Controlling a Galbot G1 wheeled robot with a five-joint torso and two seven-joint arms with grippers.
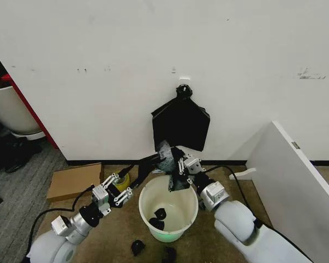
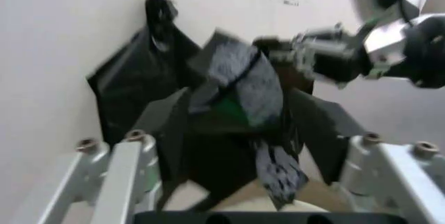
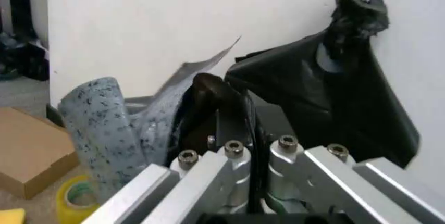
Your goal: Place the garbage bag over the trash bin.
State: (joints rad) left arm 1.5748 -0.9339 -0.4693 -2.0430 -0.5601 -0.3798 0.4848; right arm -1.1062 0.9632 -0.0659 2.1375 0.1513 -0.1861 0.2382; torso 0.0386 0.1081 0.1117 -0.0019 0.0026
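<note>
The white trash bin (image 1: 165, 226) stands on the floor between my arms, with small black scraps inside. My right gripper (image 1: 181, 166) is above the bin's far rim, shut on the crinkled glossy garbage bag (image 1: 165, 158); part of the bag hangs down to the rim. In the right wrist view the bag (image 3: 125, 125) bulges beside the closed fingers (image 3: 233, 164). My left gripper (image 1: 118, 189) is open just left of the bin. In its wrist view, the bag (image 2: 236, 109) hangs ahead of its spread fingers (image 2: 118, 172), with the right gripper (image 2: 320, 57) holding it from behind.
A flat black bundle (image 1: 181, 123) hangs knotted on the wall behind the bin. A cardboard box (image 1: 74, 181) and a yellow tape roll (image 1: 124, 179) lie at left. A white board (image 1: 296, 175) leans at right. Black scraps (image 1: 137, 247) lie on the floor.
</note>
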